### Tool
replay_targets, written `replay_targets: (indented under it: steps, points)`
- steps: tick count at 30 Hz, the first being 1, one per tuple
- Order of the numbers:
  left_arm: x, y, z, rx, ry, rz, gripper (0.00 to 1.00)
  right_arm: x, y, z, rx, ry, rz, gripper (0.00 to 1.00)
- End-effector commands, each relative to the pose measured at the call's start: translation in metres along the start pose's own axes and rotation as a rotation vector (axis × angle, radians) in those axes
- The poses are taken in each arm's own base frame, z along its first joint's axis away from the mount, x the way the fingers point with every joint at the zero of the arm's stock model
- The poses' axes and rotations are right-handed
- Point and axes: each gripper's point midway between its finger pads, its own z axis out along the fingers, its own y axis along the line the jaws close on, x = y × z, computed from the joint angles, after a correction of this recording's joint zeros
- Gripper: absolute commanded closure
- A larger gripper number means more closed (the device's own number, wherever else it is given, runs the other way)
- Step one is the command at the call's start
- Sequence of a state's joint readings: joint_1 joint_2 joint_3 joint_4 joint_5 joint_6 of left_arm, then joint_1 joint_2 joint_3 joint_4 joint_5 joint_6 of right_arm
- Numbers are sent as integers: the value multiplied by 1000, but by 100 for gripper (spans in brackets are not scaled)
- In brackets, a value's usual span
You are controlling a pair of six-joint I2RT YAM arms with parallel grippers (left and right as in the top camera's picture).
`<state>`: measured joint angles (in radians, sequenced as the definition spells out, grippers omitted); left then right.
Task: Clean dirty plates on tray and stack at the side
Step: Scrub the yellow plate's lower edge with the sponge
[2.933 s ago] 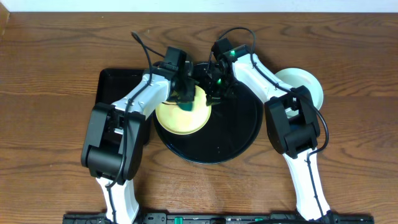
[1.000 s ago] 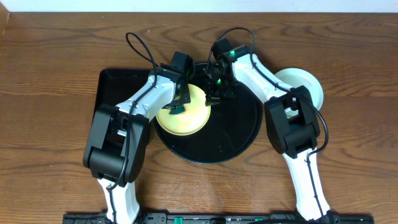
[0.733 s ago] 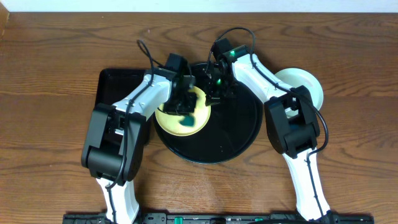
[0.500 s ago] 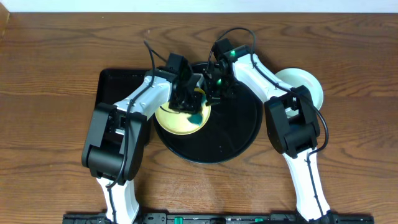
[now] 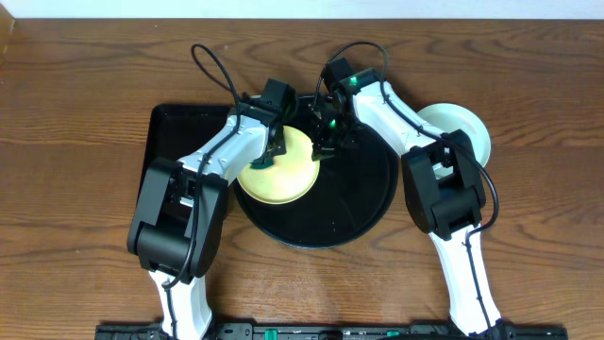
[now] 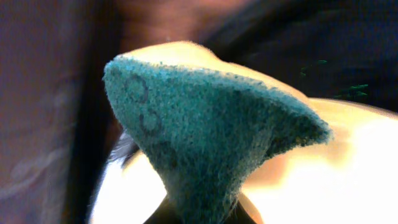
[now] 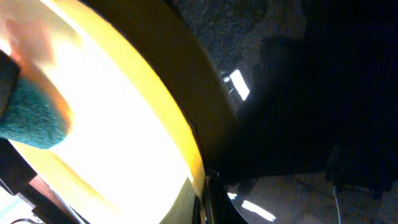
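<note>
A round black tray (image 5: 359,203) sits mid-table (image 5: 85,189), with a yellow plate (image 5: 283,175) on its left part, reaching the tray's left rim. The left gripper (image 5: 267,156) is over the plate's upper left edge, a bit of teal sponge (image 5: 261,163) showing at its fingers. The right gripper (image 5: 324,146) meets the plate's upper right rim. A pale aqua plate (image 5: 469,127) lies on the table right of the tray, partly behind the right arm. A rectangular black tray (image 5: 175,137) lies to the left.

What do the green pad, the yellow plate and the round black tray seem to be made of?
Pad: coarse fibrous scouring fabric, matte, with fuzzy edges. Plate: probably smooth plastic or glazed ceramic, given its bright sheen. Tray: likely glossy plastic; it shows reflections.
</note>
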<state>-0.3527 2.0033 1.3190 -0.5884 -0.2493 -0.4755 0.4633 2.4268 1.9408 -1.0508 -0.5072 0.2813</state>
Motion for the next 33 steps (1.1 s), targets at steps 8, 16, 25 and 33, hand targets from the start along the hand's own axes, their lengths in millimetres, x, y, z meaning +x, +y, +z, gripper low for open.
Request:
replay_targets:
  steps: [8,16,25,33]
  points:
    - [51,-4,-2,90,247,20,92,8,-29,35,96,54,33,99]
    - [81,-100,-58,794,385,320,92,8,-28,35,96,54,33,99]
    - [21,-90,-34,609,199,114,92,8,-29,35,96,55,33,99]
    - [-25,-44,-54,464,98,3,92,8,-29,35,97,55,34,99]
